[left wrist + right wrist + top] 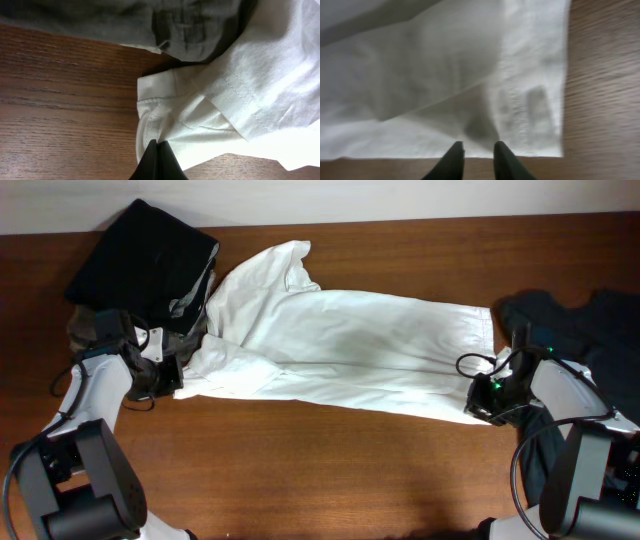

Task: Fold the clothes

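Observation:
A white garment (340,345) lies spread across the middle of the wooden table, crumpled at its left end. My left gripper (175,377) is at that left end; in the left wrist view its fingers (157,145) are shut on a fold of the white cloth (260,85). My right gripper (478,402) is at the garment's front right corner. In the right wrist view its fingers (479,145) are apart and sit at the front edge of the white hem (445,75), with nothing held between them.
A black garment (145,255) lies at the back left with a grey cloth (190,300) beside it, which also shows in the left wrist view (150,20). A dark garment (600,330) lies at the right edge. Bare wood (330,470) runs along the front.

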Tool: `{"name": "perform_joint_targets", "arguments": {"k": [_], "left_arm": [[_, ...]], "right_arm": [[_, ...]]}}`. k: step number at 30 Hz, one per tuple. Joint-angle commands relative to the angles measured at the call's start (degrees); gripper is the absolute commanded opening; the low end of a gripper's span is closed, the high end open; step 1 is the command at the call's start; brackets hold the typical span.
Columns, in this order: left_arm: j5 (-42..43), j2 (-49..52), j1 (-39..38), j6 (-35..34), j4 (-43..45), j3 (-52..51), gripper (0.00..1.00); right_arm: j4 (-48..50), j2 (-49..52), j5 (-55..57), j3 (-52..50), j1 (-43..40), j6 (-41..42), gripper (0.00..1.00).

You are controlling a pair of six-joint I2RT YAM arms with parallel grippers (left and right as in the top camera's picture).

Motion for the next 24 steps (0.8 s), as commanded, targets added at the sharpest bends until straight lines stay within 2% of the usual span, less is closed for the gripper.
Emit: {"name": "perform_joint_targets", "arguments": {"k": [1,3,7,10,14,15,17,20,24], "left_arm": [[-0.6,-0.4,0.4,-0.8,0.1,1.2,0.00],[-0.6,-0.4,0.4,-0.8,0.1,1.2,0.00],[-0.6,-0.4,0.4,-0.8,0.1,1.2,0.01],[-0.6,-0.4,0.4,-0.8,0.1,1.2,0.00],[-0.6,-0.4,0.4,-0.8,0.1,1.2,0.00],[-0.6,-0.4,0.4,-0.8,0.1,1.2,0.00],[-0.6,-0.4,0.4,-0.8,0.1,1.2,0.00],[-0.6,-0.4,0.4,-0.8,0.1,1.2,0.00],[-0.6,-0.4,0.4,-0.8,0.1,1.2,0.00]], "right_arm": [[1.6,0.3,1.9,-0.5,0.0,-3.0,0.34],[2.4,0.3,2.4,-0.5,0.1,-3.8,0.39],[4.1,2.6,-0.1,-0.6,0.1,-3.8,0.39],[3.2,4.5,-6.2,-0.6,0.2,-5.5,0.27],[0.2,3.0,-5.9,0.8,0.0,-5.5,0.09],[-1.4,2.5,-5.0,1.9,0.0,-5.5,0.05],[-6.4,2.0,-0.1,5.5,0.0,-5.0,0.04],[-14.6,2.0,11.1,10.6,0.0,1.0,0.04],[-17.9,2.1,18.1,11.7,0.0,5.4,0.04]]}}
